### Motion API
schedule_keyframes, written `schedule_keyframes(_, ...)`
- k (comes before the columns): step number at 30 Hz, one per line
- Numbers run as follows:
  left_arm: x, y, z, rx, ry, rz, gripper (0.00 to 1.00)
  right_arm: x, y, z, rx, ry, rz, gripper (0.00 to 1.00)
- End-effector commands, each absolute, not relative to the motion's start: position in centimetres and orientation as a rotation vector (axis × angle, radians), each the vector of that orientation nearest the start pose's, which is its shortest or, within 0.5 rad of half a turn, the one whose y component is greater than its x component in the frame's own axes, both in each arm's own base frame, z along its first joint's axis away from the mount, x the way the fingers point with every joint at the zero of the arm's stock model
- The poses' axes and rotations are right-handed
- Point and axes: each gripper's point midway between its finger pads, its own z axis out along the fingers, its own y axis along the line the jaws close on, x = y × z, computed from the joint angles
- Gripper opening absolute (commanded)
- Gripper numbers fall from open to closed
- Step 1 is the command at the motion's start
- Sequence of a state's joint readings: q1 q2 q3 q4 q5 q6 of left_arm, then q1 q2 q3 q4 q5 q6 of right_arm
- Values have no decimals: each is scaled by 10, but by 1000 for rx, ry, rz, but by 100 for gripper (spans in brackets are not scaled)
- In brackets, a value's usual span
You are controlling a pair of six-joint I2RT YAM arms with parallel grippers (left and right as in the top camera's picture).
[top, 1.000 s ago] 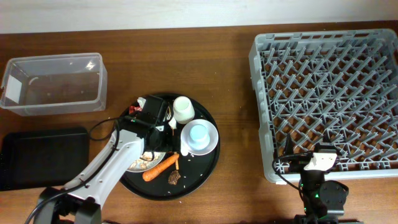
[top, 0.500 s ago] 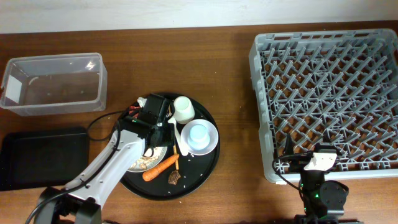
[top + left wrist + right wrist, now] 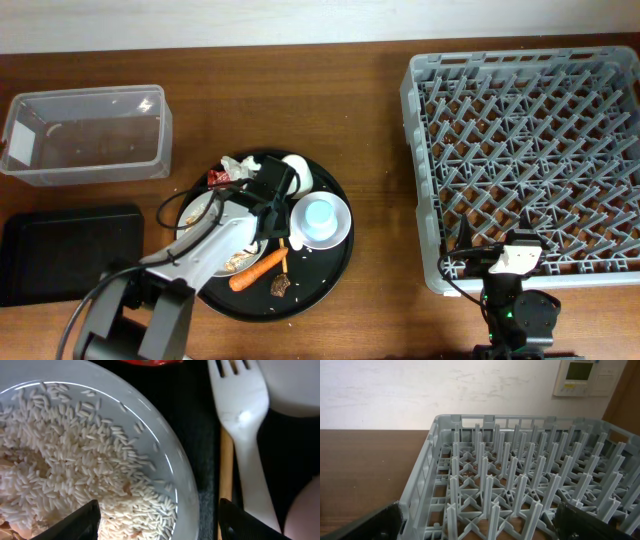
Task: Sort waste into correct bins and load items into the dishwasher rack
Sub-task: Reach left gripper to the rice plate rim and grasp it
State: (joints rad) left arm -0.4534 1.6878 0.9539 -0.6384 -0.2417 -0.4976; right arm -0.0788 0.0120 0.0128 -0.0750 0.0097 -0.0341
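Observation:
My left gripper (image 3: 268,200) (image 3: 160,525) is open and low over the round black tray. Its fingers straddle the right rim of the white plate (image 3: 165,445) (image 3: 196,212), which holds the beige rice heap (image 3: 65,470). The white plastic fork (image 3: 245,435) and the thin wooden stick (image 3: 226,475) lie just right of the plate. The red wrapper (image 3: 216,178), crumpled white paper (image 3: 238,165), white cup (image 3: 298,172), carrot (image 3: 258,268) and dark scrap (image 3: 280,286) are on the tray. The light-blue cup (image 3: 318,215) sits in the white bowl (image 3: 338,232). My right gripper (image 3: 500,262) (image 3: 480,527) is open at the near edge of the dishwasher rack (image 3: 530,150) (image 3: 520,475).
The clear tub (image 3: 85,135) stands at the far left and the flat black tray (image 3: 65,250) lies in front of it. The round black tray (image 3: 330,275) sits in the middle of the wooden table. A wall lies beyond the rack.
My left gripper has moved lower and turned a little over the plate's right rim, uncovering the red wrapper and the paper. The right arm has not moved.

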Motion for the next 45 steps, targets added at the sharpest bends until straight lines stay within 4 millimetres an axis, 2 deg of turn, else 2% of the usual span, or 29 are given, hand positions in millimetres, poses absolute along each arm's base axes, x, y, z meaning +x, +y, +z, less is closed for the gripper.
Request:
schedule_keyframes(1, 312, -99, 22, -147, 2817, 219, 69, 245, -22, 156, 44, 1650, -99, 99)
schedule_keyframes(3, 312, -99, 22, -147, 2817, 219, 65, 245, -22, 156, 44, 1650, -99, 99)
schedule_keyframes(9, 307, -100, 9, -138, 2861, 226, 63, 245, -22, 156, 44, 1650, -99, 99)
schedule_keyframes(13, 307, -100, 9, -137, 2860, 226, 54, 245, -22, 156, 44, 1650, -99, 99)
schedule_keyframes(20, 308, -101, 9, -138, 2858, 223, 49, 245, -22, 156, 44, 1650, -99, 99)
schedule_keyframes(34, 312, -99, 18, -135, 2848, 260, 47, 245, -22, 156, 44, 1650, -99, 99)
schedule_keyframes(42, 306, -119, 20, -15, 2815, 302, 45, 245, -22, 156, 44, 1650, -99, 99)
schedule_keyframes(45, 305, -120, 20, -7, 2813, 305, 46, 245, -22, 156, 44, 1650, -99, 99)
